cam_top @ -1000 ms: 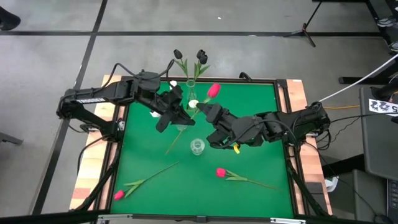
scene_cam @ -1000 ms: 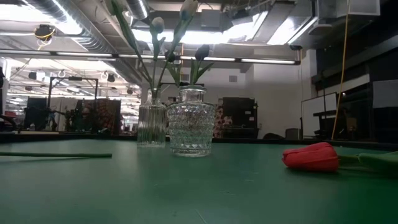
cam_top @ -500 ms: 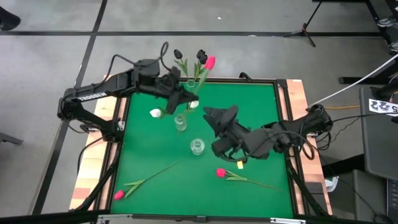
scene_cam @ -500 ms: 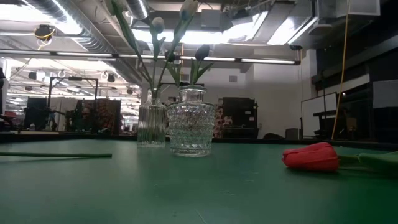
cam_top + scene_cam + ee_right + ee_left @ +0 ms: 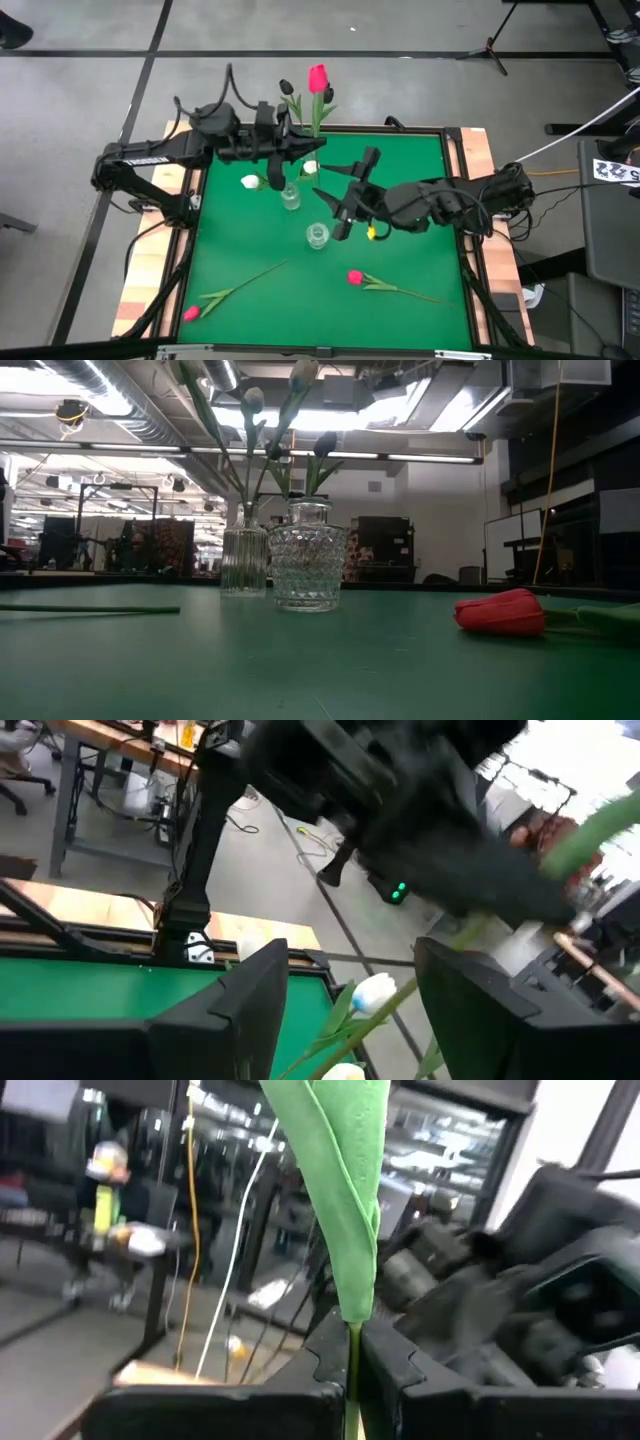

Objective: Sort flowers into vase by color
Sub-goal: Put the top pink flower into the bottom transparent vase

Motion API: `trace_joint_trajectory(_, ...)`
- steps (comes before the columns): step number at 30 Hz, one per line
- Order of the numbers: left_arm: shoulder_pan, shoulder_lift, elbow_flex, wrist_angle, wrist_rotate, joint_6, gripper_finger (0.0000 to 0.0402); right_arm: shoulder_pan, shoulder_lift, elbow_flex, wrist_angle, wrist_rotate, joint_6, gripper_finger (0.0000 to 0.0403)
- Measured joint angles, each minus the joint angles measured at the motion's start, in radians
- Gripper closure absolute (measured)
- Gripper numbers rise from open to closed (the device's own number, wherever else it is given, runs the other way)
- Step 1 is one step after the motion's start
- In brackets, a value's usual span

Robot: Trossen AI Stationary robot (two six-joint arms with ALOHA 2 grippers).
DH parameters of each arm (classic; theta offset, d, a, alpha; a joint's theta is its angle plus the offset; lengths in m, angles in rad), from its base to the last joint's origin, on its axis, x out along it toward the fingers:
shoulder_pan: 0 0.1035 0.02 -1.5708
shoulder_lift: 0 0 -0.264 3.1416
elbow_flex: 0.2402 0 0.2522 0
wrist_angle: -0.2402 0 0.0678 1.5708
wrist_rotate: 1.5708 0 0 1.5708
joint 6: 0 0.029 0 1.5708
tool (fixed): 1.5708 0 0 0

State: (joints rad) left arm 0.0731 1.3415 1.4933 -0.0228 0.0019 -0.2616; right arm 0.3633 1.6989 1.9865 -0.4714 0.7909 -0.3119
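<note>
While our left gripper (image 5: pixel 288 146) is clenching its thin green stem, the pink-red artificial tulip (image 5: pixel 317 78) is standing upright. Our right gripper (image 5: pixel 345 186) is hanging released.

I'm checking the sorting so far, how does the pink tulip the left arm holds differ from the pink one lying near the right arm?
The held tulip stands upright, raised above the table's far edge; the lying tulip rests flat on the green mat. The left tool is shut on the held one's stem; nothing grips the lying one. Both have pink-red heads and green stems.

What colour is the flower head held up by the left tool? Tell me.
Pink-red flower head, clearest in the high view.
</note>
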Motion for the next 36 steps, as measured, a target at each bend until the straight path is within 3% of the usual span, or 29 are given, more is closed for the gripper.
trace_joint_trajectory(10,-0.147,-0.006,0.000,0.046,-0.211,0.257,0.0399,-0.020,-0.001,0.000,0.012,-0.015,0.044,0.0184)
trace_joint_trajectory(17,-0.197,0.004,0.000,0.072,-0.251,0.320,0.0399,-0.053,-0.001,0.000,0.035,-0.034,0.042,0.0184)
trace_joint_trajectory(22,-0.199,0.008,0.000,0.071,-0.261,0.321,0.0399,-0.066,-0.002,0.000,0.081,-0.110,0.033,0.0190)
trace_joint_trajectory(26,-0.198,0.013,0.000,0.074,-0.262,0.317,0.0398,-0.079,-0.002,0.000,0.076,-0.161,0.043,0.0237)
trace_joint_trajectory(32,-0.198,0.015,0.000,0.069,-0.259,0.316,0.0398,-0.085,-0.002,0.000,0.075,-0.158,0.046,0.0379)
trace_joint_trajectory(36,-0.198,0.015,0.000,0.059,-0.258,0.302,0.0394,-0.083,-0.002,0.000,0.069,-0.138,0.052,0.0386)
